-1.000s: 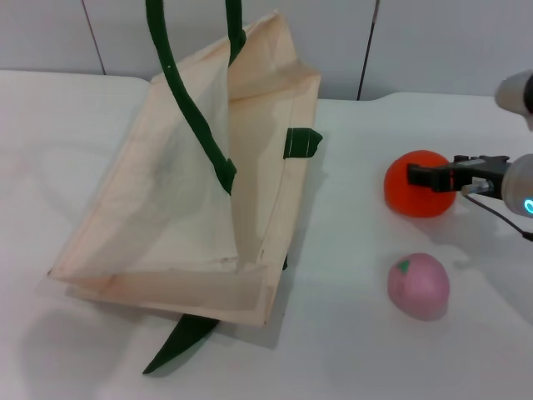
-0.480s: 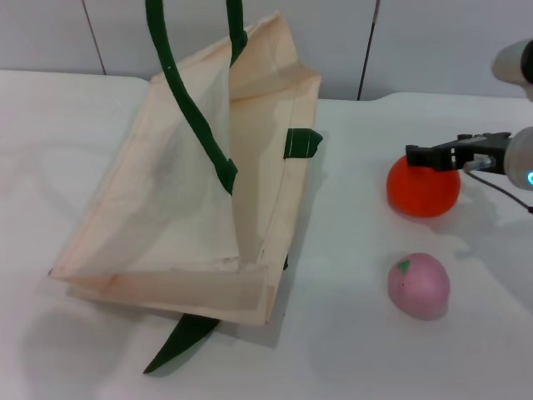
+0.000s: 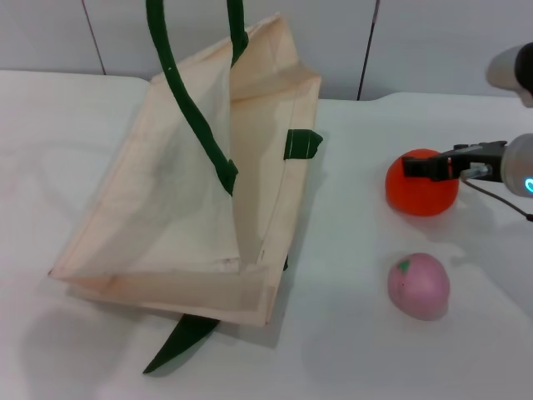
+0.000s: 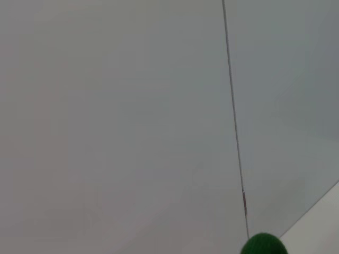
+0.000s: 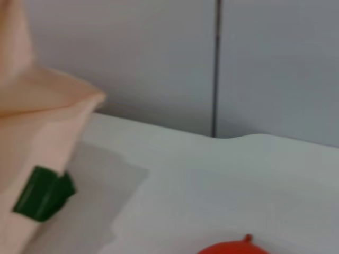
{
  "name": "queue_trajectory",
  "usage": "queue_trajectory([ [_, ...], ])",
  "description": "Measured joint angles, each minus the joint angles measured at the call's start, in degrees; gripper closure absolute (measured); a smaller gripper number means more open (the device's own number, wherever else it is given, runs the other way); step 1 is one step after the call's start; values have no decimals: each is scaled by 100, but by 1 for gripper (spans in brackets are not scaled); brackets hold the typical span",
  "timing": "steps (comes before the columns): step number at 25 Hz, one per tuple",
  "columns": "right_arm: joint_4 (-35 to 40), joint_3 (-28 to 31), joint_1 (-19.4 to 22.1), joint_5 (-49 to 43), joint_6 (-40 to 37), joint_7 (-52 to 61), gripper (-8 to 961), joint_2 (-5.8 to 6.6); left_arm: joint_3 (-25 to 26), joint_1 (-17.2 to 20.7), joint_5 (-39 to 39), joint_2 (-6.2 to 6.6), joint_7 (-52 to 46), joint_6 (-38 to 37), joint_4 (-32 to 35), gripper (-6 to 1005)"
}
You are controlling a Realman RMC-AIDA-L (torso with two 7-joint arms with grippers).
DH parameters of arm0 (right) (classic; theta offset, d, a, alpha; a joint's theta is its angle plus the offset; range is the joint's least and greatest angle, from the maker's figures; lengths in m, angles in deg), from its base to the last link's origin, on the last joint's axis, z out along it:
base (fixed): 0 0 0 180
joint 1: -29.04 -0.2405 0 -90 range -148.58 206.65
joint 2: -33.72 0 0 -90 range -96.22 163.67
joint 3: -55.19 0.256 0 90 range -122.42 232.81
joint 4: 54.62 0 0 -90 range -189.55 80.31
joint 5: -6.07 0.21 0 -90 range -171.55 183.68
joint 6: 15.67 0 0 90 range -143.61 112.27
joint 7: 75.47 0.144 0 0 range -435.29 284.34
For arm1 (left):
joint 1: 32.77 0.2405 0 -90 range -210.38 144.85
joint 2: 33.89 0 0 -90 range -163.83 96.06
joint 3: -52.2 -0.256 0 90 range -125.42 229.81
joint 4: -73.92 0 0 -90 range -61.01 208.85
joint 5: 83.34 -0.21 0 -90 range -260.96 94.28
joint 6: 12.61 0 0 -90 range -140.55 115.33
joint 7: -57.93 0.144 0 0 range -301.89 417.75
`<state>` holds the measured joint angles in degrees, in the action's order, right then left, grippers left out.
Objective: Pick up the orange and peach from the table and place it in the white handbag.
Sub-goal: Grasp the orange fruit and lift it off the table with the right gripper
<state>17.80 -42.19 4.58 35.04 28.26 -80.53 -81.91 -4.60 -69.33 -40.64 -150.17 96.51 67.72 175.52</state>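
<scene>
The right claw (image 3: 425, 166) reaches in from three o'clock and sits low against the top of the orange (image 3: 420, 185), its dark fingers lying across the fruit's upper face. Whether they are pinched on the orange or only resting above it, I cannot tell; the right wrist view shows only the crown of the fruit and none of the fingers. The orange appears to sit on the white surface (image 3: 350, 333), so this reads as the start of the first pick, with nothing yet in the bag.

The peach (image 3: 418, 286) lies at six o'clock from the orange, near it but apart, its green mark turned up and toward the bag. It is probably left for second.

The white handbag (image 3: 183, 200) lies at nine o'clock from both fruits, its mouth facing them. One green handle (image 3: 191, 108) is drawn upward out of view, presumably lifted to hold the mouth open for dropping. The left claw is nearly closed, probably on the raised handle.
</scene>
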Motion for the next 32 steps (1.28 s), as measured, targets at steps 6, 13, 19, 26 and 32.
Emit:
queue_trajectory([
  [6,69,-130,-8,184,39,-52,66,-5,-16,-46,-40,3,0,0,-8,878],
  [13,-211,-128,-117,202,-32,-57,67,-3,-18,-68,-43,9,0,0,-11,878],
  [19,-501,-86,-230,165,-102,-57,68,-2,-54,-72,-43,6,0,-3,-36,878],
  [26,-757,-93,-354,161,-216,-57,69,-3,-69,-105,-48,2,0,-8,-87,878],
  [32,-819,-80,-441,162,-224,-46,71,-3,-68,-114,-55,0,6,-10,-96,878],
])
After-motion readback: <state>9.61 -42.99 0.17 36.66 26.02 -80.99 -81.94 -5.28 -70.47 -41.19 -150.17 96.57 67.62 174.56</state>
